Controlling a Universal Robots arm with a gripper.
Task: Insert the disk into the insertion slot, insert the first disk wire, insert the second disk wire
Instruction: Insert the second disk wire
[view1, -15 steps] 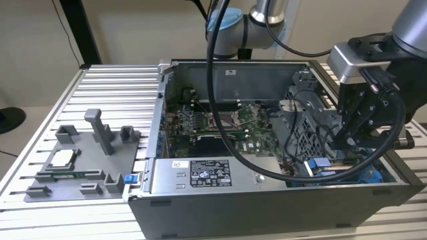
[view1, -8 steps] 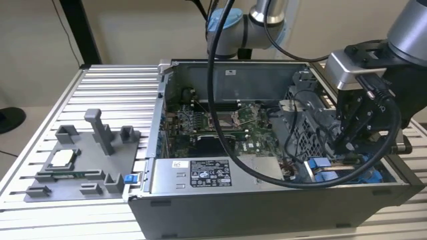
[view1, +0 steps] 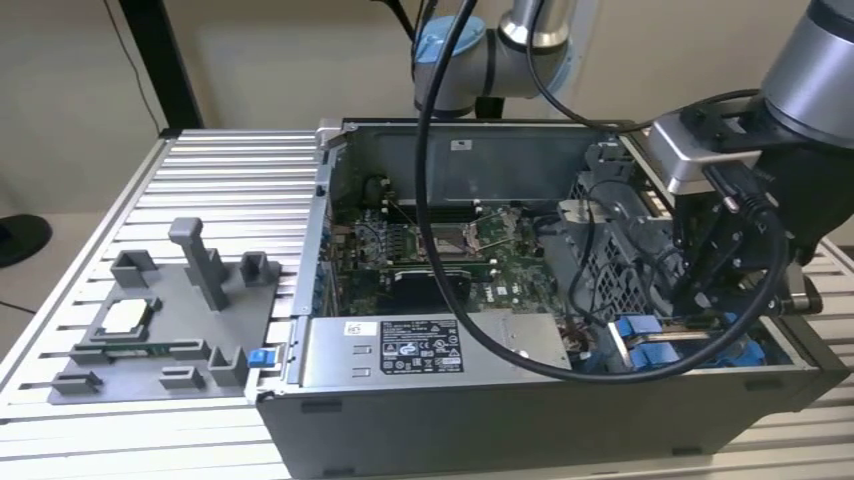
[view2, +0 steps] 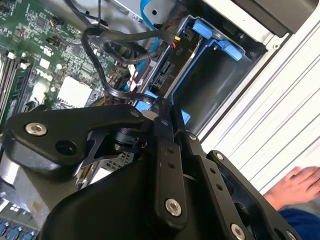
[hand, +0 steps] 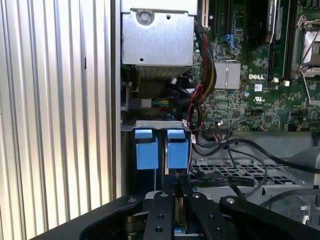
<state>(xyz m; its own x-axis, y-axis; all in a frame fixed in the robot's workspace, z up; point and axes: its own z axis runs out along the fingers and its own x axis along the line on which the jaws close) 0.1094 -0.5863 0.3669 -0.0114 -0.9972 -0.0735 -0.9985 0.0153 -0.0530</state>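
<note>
Disk (view2: 173, 64) handling is judged first: a stiff, fairly dense metal slab that will not flex, smooth on its faces and sensitive to knocks. It is best taken by the long edges of its blue frame and never by the connector end. It is seen edge-on in the second wrist view, standing upright within the insertion slot (view2: 212, 87), apparently seated, with its connector end turned toward the motherboard (view1: 441, 250).

The slot is set in the corner of the computer case (view1: 534, 410) at the exterior view's right, against the case's front wall and next to the power-supply box (view1: 400, 345). Two blue tabs (hand: 145, 149) are seen at its mouth in the first wrist view.

The gripper (hand: 179, 186) is lowered into that corner, just beside the blue frame. Its jaws are drawn together with barely a sliver between them, and whether anything thin is pinched there cannot be told.

Black wires (view2: 117, 42) are looped loosely close to the disk's connector end. They are judged limp and light, best held by the rigid plug, not the cord. A person's hand (view2: 296, 186) is rested on the slatted table (view1: 227, 200) outside the case.
</note>
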